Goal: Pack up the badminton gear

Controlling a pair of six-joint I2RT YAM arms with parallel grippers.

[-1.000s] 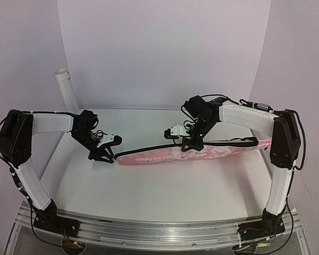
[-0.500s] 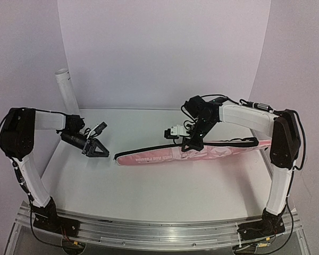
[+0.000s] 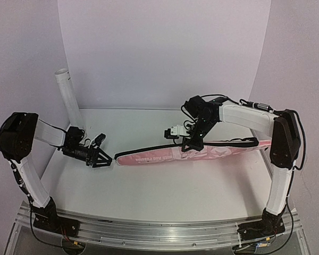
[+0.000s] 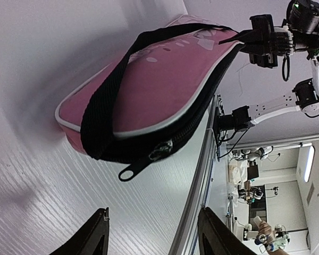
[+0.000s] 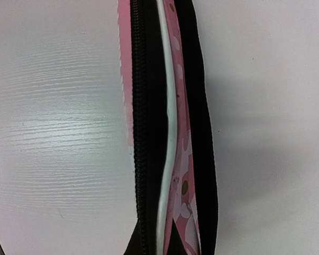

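The long pink bag (image 3: 165, 156) lies across the table with its zip run shut and its black strap (image 3: 239, 141) along the far edge. No badminton gear shows in any view. My left gripper (image 3: 99, 158) is open, low over the table just left of the bag's end. In the left wrist view the zip pull (image 4: 128, 172) hangs free ahead of the gripper (image 4: 155, 228), which touches nothing. My right gripper (image 3: 192, 145) is shut on the bag's upper edge near its middle. The right wrist view shows the zip (image 5: 140, 106) and white piping (image 5: 167, 133) running down between its fingers.
A tall white tube (image 3: 66, 93) leans against the back wall at the far left. The white table (image 3: 149, 186) ends in a metal rail (image 3: 159, 231) at the near edge. Cables hang by the right wrist above the bag.
My left gripper has opened and stayed near the bag's end, still facing that end. The right arm and the bag have not moved.
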